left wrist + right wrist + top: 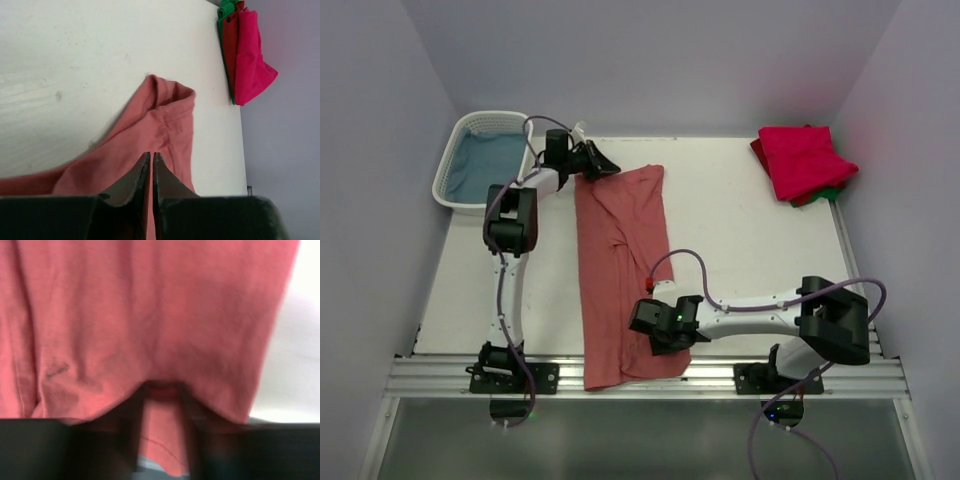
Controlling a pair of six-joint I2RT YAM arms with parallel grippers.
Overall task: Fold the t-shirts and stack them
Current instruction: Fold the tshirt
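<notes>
We see the left gripper (151, 155) shut and empty above the far corner of the salmon-red t-shirt (620, 270), laid lengthwise on the table (750, 260), right gripper (162, 386) partly parted at its near end, cloth between the jaws

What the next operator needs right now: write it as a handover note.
Left gripper shut and empty above the far corner of the salmon t-shirt.
Right gripper open at its near hem; view blurred.
Shirt lies as a long strip down the middle.
Done: folded stack, crimson-pink t-shirt on top, far right corner.
Left: finish folding the salmon one, stack it.
</notes>
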